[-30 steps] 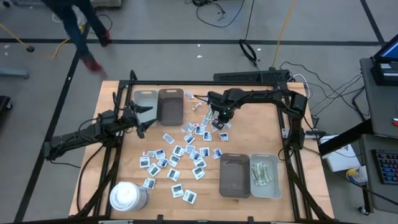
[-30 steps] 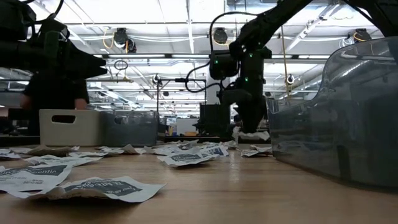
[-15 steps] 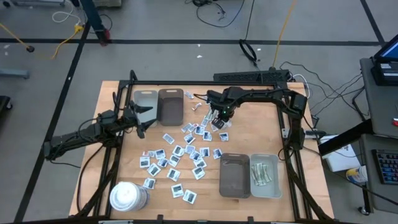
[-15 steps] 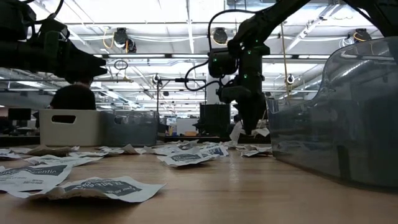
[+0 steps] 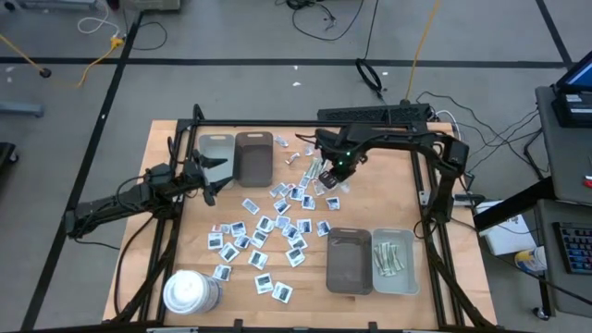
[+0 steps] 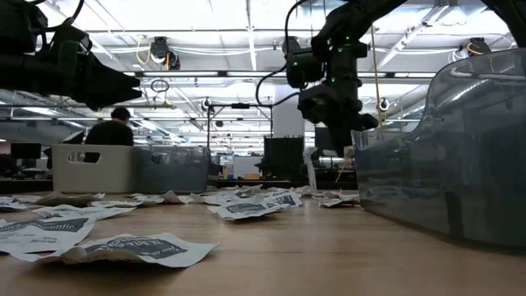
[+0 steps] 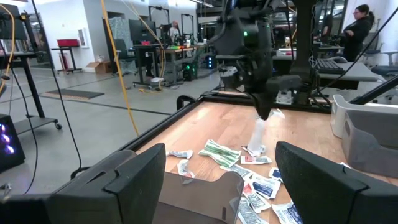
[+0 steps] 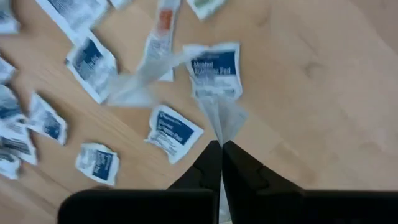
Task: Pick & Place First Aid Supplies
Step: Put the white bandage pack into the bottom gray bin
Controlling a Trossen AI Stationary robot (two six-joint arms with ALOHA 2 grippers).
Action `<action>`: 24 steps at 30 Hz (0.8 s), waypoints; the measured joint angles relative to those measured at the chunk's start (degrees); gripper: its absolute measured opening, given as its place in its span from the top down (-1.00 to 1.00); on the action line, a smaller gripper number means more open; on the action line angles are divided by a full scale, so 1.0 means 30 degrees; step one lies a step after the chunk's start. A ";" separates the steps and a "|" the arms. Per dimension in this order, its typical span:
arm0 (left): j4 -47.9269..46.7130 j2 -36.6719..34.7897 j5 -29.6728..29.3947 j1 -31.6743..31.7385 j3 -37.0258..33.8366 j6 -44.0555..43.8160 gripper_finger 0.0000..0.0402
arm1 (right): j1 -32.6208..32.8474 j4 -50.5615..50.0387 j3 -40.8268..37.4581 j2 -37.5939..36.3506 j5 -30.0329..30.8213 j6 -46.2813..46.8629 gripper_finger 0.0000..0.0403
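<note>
Many small white packets with blue print (image 5: 268,231) lie flat across the middle of the table, with a few pale wrapped strips (image 7: 219,152) among them near the far edge. My right gripper (image 5: 335,168) hangs over the far part of the pile, shut on one pale strip (image 7: 259,132). That strip also shows in the low view (image 6: 311,168). My left gripper (image 5: 211,176) waits open above the table's left side, next to the far-left trays. My right gripper pinches the pale strip by its upper end (image 8: 219,138) between its two fingers, coming from above and pointing down. The strip hangs below the fingers, and its lower end (image 7: 255,148) is just above or at the packets; which, I cannot tell.
A grey tray (image 5: 215,154) and a brown tray (image 5: 253,157) stand at the far left. A brown tray (image 5: 349,262) and a grey tray (image 5: 407,268) holding strips stand at the near right. A large white cylinder (image 5: 190,291) stands at the near left corner.
My right gripper has risen and shifted a little toward the table's right, staying shut. The pale strip has come up off the pile with it and now hangs below the fingers.
</note>
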 joint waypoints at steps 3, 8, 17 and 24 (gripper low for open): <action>0.0001 0.0000 0.0000 -0.0004 -0.0007 0.0000 -0.52 | 0.0134 0.0046 0.0007 -0.0572 0.0062 0.0005 1.00; 0.0001 0.0000 0.0000 0.0003 -0.0006 0.0000 -0.52 | 0.0432 -0.0076 0.0006 -0.1429 0.0335 0.0471 1.00; 0.0001 0.0000 0.0007 0.0003 -0.0005 0.0000 -0.52 | 0.2673 -0.1170 0.0000 -0.3454 0.2659 0.3698 1.00; 0.0001 0.0000 0.0002 -0.0004 -0.0001 0.0000 -0.52 | 0.5981 -0.2734 0.0000 -0.4754 0.4057 0.8127 1.00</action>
